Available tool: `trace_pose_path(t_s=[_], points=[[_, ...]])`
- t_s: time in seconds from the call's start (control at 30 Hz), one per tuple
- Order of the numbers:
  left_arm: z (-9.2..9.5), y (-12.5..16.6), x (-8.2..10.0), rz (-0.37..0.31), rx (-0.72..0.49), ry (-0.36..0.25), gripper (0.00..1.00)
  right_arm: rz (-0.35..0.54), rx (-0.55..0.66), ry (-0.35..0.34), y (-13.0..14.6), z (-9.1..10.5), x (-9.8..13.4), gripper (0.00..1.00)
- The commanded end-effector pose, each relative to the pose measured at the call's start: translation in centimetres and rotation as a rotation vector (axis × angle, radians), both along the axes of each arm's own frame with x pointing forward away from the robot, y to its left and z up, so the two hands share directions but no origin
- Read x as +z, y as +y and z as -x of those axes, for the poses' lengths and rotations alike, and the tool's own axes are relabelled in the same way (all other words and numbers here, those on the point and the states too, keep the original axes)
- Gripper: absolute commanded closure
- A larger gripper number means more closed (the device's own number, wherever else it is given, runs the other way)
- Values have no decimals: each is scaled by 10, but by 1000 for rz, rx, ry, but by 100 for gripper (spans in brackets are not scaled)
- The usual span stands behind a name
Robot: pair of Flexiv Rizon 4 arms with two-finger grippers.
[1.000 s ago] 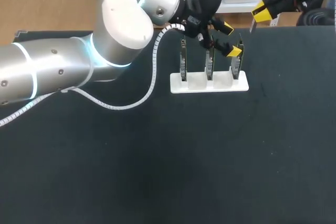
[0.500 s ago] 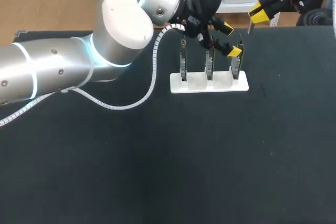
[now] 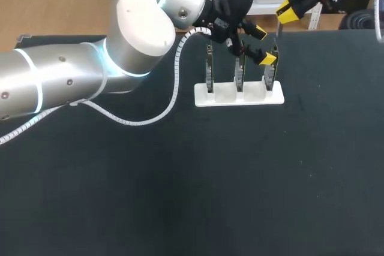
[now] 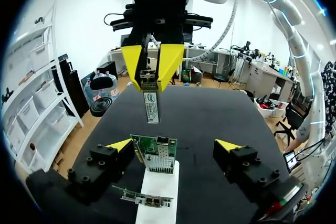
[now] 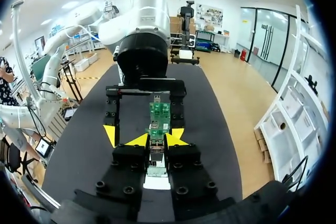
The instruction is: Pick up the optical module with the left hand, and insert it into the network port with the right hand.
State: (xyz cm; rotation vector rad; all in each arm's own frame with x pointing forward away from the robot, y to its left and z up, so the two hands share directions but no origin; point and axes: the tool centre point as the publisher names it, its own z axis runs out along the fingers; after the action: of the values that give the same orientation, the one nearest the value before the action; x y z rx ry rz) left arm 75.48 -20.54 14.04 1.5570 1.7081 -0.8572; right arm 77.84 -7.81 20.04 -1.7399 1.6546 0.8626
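Note:
My right gripper hangs over the table's far edge, shut on the optical module, a slim silver bar pointing down. In the left wrist view the module hangs from the right gripper's yellow fingers, above and beyond a green network card. My left gripper stands open astride the rightmost card in the white holder, touching nothing. In the right wrist view the module sits between my right gripper's tips, with the green card straight ahead.
Two more cards stand upright in the same white holder. The left arm's white cable loops down onto the black table left of the holder. The left forearm lies across the far left.
My right gripper has moved left and slightly away with the module in it, closer to above the holder. The left arm and the cards have stayed put.

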Motion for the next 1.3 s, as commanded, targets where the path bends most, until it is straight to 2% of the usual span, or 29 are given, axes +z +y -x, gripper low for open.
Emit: trace_pose_path(t_s=[0.03,0.27,0.67,1.3], points=[[-2,0,0,-2,-3,1,0,-6,-17,-13,2,7,-1,100],[-2,0,0,-2,-3,1,0,-17,-26,-8,4,9,-6,100],[-2,0,0,-2,-3,1,0,14,-1,4,-1,9,-10,100],[-2,0,0,-2,-3,1,0,-3,-52,-3,4,12,-19,100]])
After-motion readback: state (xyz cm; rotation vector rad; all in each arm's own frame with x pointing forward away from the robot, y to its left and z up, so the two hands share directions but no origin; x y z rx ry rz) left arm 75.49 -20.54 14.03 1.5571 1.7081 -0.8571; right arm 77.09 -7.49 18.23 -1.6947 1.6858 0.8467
